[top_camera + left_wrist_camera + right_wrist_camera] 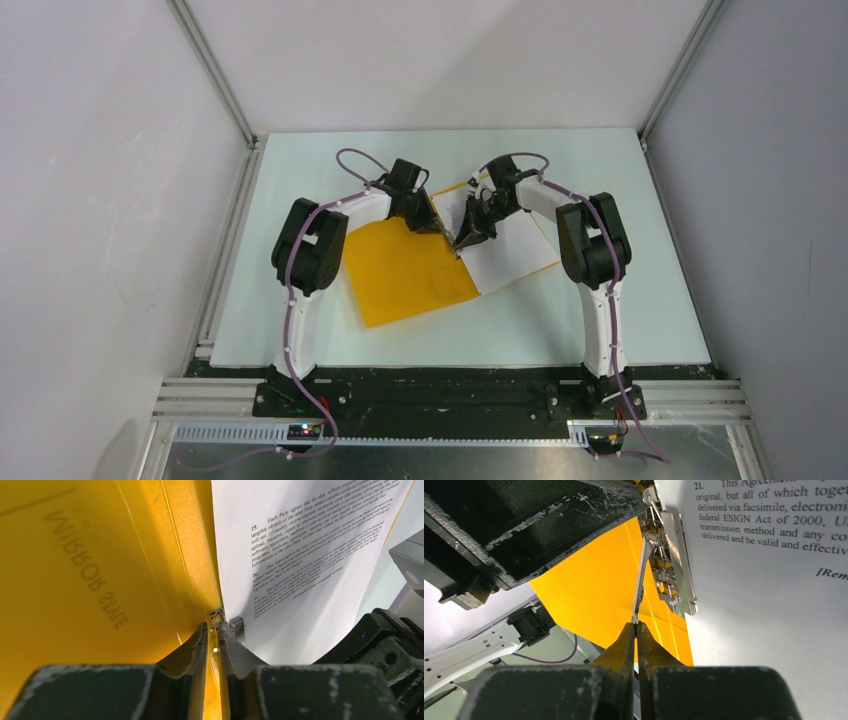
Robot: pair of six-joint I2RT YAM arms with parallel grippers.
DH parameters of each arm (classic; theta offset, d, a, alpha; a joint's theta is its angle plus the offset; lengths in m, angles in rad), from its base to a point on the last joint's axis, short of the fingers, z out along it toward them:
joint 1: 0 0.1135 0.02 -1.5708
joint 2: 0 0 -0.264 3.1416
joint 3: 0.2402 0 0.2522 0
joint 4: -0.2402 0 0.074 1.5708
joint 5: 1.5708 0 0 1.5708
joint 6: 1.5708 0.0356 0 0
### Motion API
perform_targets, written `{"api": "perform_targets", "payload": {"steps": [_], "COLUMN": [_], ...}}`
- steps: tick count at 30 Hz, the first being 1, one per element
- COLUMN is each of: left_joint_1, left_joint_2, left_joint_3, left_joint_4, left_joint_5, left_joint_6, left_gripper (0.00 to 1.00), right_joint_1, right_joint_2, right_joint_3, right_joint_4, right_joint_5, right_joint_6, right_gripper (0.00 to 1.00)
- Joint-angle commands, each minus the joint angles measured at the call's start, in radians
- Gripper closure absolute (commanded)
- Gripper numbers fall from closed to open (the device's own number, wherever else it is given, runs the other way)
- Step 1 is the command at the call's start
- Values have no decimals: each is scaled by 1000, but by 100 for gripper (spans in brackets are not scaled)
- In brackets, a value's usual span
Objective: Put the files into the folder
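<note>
The orange-yellow folder [405,272] lies open on the table, with the files [515,250], white printed sheets, on its right half. My left gripper [437,228] is shut on the folder's card at the spine fold [212,630], beside the sheets [310,555]. My right gripper [463,240] is shut on the thin metal lever [640,575] of the folder's spring clip [674,565]. The clip sits on the edge of the sheets [769,610]. The orange flap [594,600] stands behind the lever. The barcode sticker is out of view.
Both arms lean in over the folder's middle and their wrists nearly touch; the left gripper's black body [549,525] fills the top left of the right wrist view. The pale table [560,330] is walled by grey panels and aluminium rails [215,270].
</note>
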Motion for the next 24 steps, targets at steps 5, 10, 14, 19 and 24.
{"api": "perform_targets", "payload": {"steps": [5,10,14,19,24], "left_joint_1": [4,6,6,5,7], "left_joint_2": [30,33,34,36,38], "left_joint_3": [13,12,11,7,0], "left_joint_4": [-1,-3,-2,-2,-2], "left_joint_5": [-5,-3,-1,2,6], "left_joint_6": [-1,-1,-1,-3,-6], "left_gripper": [82,82,82,82,83], "right_joint_1": [-9,3,11,12,7], "right_joint_2": [15,33,42,43,36], "right_joint_3": [-24,-12,-7,-1,5], "right_joint_4": [-29,-38,-45,-53,-57], "right_joint_5": [180,231,268,337,391], "right_joint_6": [-59,-78,-90,-105,-114], "right_gripper": [100,100,100,100,100]}}
